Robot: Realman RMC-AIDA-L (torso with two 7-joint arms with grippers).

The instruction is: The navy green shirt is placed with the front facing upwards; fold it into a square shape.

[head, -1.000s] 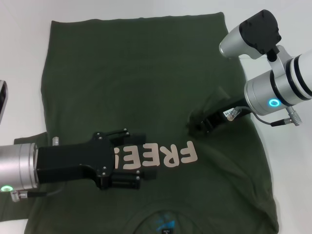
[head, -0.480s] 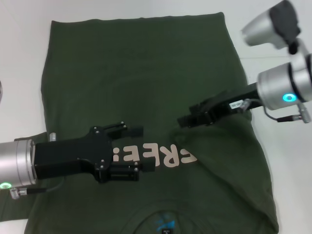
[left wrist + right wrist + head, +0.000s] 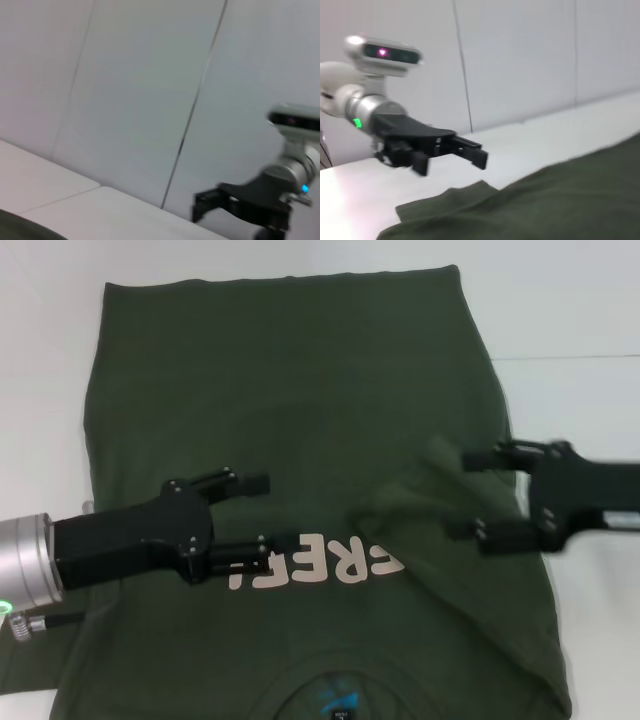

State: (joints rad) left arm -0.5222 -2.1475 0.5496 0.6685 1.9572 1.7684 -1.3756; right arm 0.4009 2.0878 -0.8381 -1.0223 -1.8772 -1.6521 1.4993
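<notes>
Navy green shirt [image 3: 300,440] is being shown spread front-up across the middle of the head view, its collar at the bottom edge of the frame and its hem near the top; the "FREE!" lettering [image 3: 320,568] is lying just above the collar.

Lower left, the left gripper [image 3: 270,512] is being held over the chest, its fingers spread apart, one finger lying at the lettering's left end; nothing is being gripped. At right centre, the right gripper [image 3: 470,492] is being held above the shirt's right side, also spread wide and empty. Between the two, a raised, folded flap is being seen in the cloth.

A fold of the right sleeve inward is being shown as made, so the task is judged to be at an early stage: a fold of the left sleeve inward is still being awaited. For that, a gripper would need to be taken to an outer edge or sleeve and closed on the cloth.

The right edge is running close under the right gripper, the left sleeve is being cut off at lower left. Bare white table [image 3: 580,310] is lying open at upper right and along the far hem.
</notes>
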